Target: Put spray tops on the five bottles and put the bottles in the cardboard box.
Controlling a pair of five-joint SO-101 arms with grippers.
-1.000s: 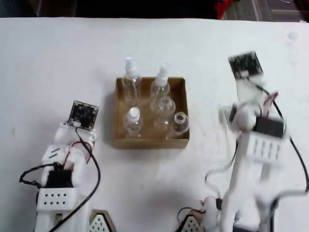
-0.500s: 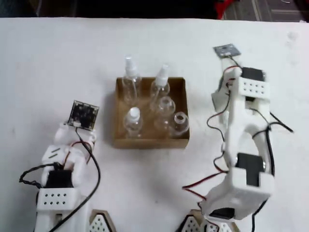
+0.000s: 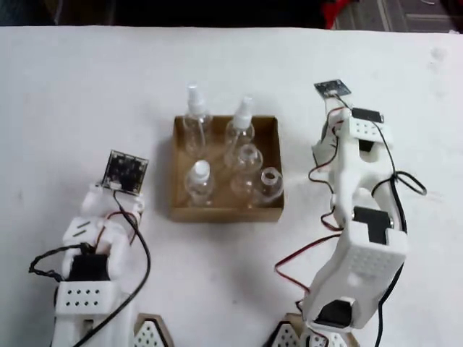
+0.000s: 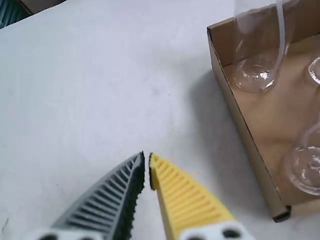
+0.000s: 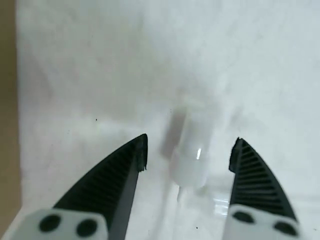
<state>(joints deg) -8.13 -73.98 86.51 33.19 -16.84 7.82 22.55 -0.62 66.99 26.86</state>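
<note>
1. There were two arms, one cardboard box (image 3: 224, 213), five bottles and two loose spray tops (image 5: 190, 161).
2. The left arm (image 3: 94, 246) sat at the near left of the table (image 3: 72, 87). Its jaws, one grey and one yellow, were drawn together with the tips all but touching. They held nothing and hung over bare table just beside the box's corner.
3. All five bottles stood in the box at mid-table. Three wore white tops: far left (image 3: 195, 126), far right (image 3: 239, 130) and near left (image 3: 199, 184). Two were open-necked: centre right (image 3: 249, 159) and near right (image 3: 269, 184).
4. The right arm (image 3: 358, 217) stretched away to the right of the box. Its black jaws were spread wide, with one loose spray top between them and touching neither.
5. The table was white, with dark floor beyond its far edge.
6. Every bottle stood upright, neck up. The spray top between the jaws appeared to lie on the table, its long axis running the way the jaws pointed. It was too blurred to tell which end was the nozzle.
</note>
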